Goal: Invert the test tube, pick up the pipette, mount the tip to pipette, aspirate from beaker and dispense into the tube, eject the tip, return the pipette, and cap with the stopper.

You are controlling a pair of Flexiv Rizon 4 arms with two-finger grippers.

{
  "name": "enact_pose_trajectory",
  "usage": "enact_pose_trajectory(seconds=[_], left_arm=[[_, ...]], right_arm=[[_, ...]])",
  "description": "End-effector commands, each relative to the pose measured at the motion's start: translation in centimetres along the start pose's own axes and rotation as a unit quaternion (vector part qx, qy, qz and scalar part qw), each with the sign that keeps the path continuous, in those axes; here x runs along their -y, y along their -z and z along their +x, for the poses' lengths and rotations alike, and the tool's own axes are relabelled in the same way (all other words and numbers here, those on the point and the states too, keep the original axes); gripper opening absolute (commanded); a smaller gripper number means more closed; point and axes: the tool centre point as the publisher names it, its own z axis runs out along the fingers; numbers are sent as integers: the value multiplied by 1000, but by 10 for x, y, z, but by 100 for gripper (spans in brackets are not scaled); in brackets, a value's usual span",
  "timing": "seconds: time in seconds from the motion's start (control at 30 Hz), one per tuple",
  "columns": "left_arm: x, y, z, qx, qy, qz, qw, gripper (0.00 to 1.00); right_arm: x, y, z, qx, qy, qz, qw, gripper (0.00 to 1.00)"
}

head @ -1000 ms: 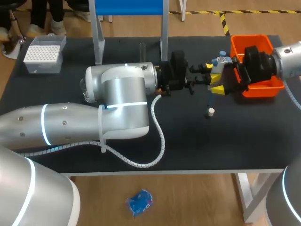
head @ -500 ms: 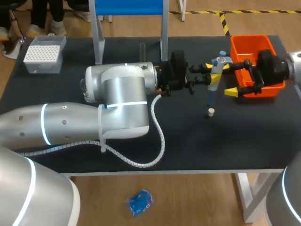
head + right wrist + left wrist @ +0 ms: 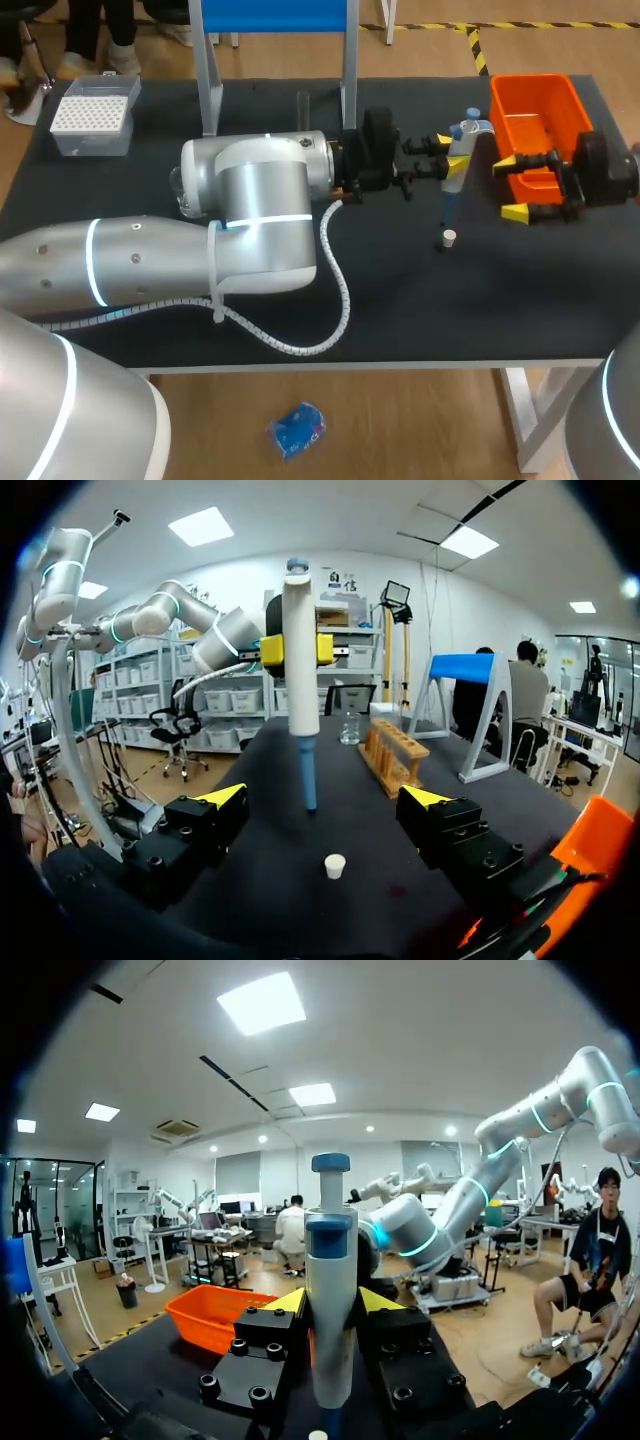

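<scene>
Left gripper [image 3: 452, 153] clamped on one pipette [image 3: 450, 195], held upright over table [image 3: 450, 310]. One white stopper [image 3: 450, 238] on table just below pipette's blue end. Right gripper [image 3: 512, 186] fingers wide apart, holding nothing, at front edge of one orange bin [image 3: 540, 100], near pipette, not touching. One tip box [image 3: 92, 115] at far left corner. Right wrist view: one wooden rack [image 3: 393, 752], one beaker [image 3: 348, 728], one blue stand [image 3: 468, 680] beyond pipette. In head view, left arm [image 3: 250, 215] blocks rack.

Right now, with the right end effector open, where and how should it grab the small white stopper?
Pinch the stopper across its round sides, coming down from above. It sits low on the table, and the pipette hangs close by, so a sideways approach looks riskier.
</scene>
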Motion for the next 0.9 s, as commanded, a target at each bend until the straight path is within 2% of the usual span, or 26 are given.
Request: enact_pose_trajectory(seconds=[0.03,0.27,0.9], left_arm=[[0,0,1,2,0,0,1000,0],[0,0,1,2,0,0,1000,0],[0,0,1,2,0,0,1000,0]], right_arm=[[13,7,11,0,-8,8,1000,100],[31,11,17,-3,-19,31,999,100],[31,11,17,-3,-19,31,999,100]])
